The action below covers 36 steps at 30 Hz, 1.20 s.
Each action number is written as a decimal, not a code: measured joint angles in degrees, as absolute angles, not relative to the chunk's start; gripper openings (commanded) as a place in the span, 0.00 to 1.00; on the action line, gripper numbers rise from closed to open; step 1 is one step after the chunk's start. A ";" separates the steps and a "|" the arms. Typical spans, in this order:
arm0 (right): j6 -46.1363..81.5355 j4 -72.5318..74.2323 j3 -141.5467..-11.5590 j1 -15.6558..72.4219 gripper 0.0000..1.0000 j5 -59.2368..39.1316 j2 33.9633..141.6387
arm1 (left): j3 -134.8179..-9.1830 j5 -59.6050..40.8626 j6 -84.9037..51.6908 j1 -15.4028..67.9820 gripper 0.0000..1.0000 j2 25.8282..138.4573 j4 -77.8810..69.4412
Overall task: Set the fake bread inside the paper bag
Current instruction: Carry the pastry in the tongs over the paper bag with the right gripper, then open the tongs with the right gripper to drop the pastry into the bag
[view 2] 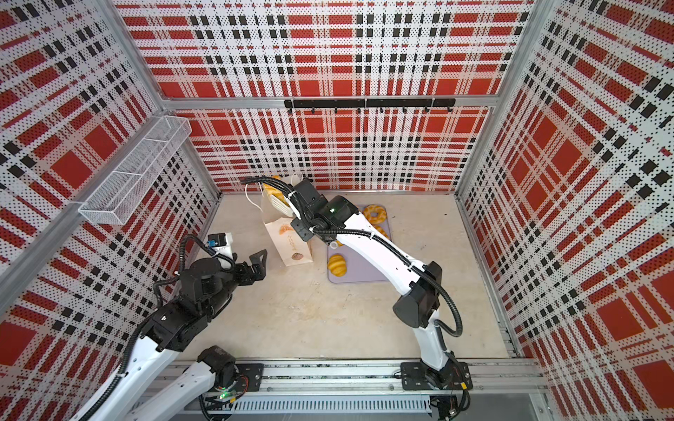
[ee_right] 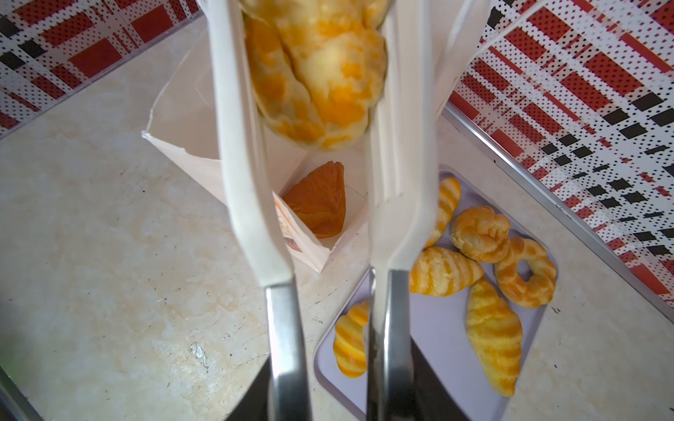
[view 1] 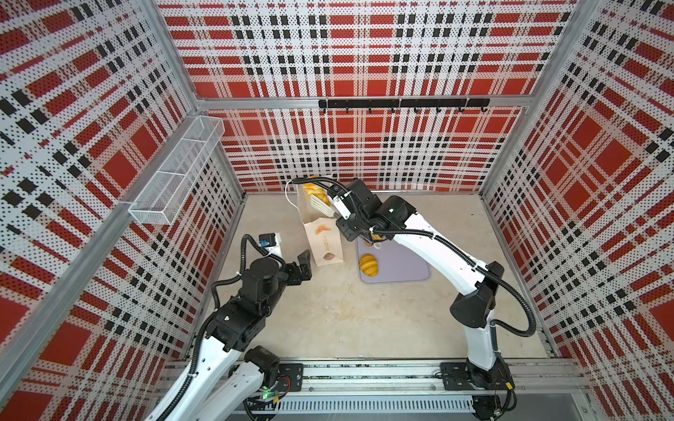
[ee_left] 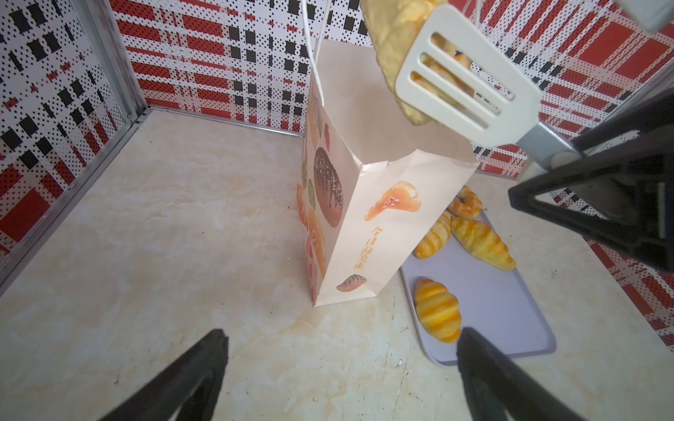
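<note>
The steel arms of the tongs (ee_right: pixel 288 346) fill the right wrist view. The right gripper (view 1: pixel 339 213) has its jaws squeezed on them, so the white slotted blades pinch 1 golden pastry (ee_right: pixel 317 80) beyond the jaws, right above the open mouth of the paper bag (ee_left: pixel 383 237). The left gripper (ee_left: pixel 343 371) holds nothing: its jaws stand spread wide, the bag just ahead of them, untouched.

The fake bread (ee_right: pixel 494 335) looks light and glossy, probably a little yielding and slippery against smooth plastic blades. The safest hold seems to be across a piece's thick middle, not its tapered tips. The bag is thin paper standing upright with nothing steadying it, so a knock on its rim could tip it.

Counted: 8 pieces of bread, namely 1 in the tongs, 1 dark croissant (ee_right: pixel 317 204) on the bag's floor and 6 on the lilac tray (ee_right: pixel 437 328), which lies beside the bag on the worktop (ee_right: pixel 109 255). There is 1 bag, 1 tray and 1 pair of tongs.
</note>
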<state>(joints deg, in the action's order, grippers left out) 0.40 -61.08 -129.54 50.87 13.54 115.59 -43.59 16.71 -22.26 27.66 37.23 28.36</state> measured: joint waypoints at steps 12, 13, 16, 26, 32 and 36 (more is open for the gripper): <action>0.36 -61.43 -129.75 50.70 0.59 14.94 115.61 | -43.57 15.38 -22.28 27.66 0.99 37.58 28.36; 0.36 -61.45 -129.75 50.68 0.59 15.03 115.61 | -43.57 14.96 -22.31 27.66 0.99 37.60 28.36; 0.23 -61.45 -129.75 50.78 0.60 15.05 115.59 | -43.57 14.09 -22.52 27.68 0.99 37.69 28.36; -0.95 -56.97 -112.01 52.07 0.65 16.01 103.07 | -41.52 16.56 -23.33 34.15 0.99 38.22 27.90; -0.58 -53.36 -100.73 51.35 0.66 17.26 91.61 | -39.44 20.01 -23.31 37.95 0.99 37.47 26.76; 0.62 -51.99 -94.91 50.81 0.66 18.65 86.98 | -38.06 20.16 -23.77 38.33 1.00 37.93 25.91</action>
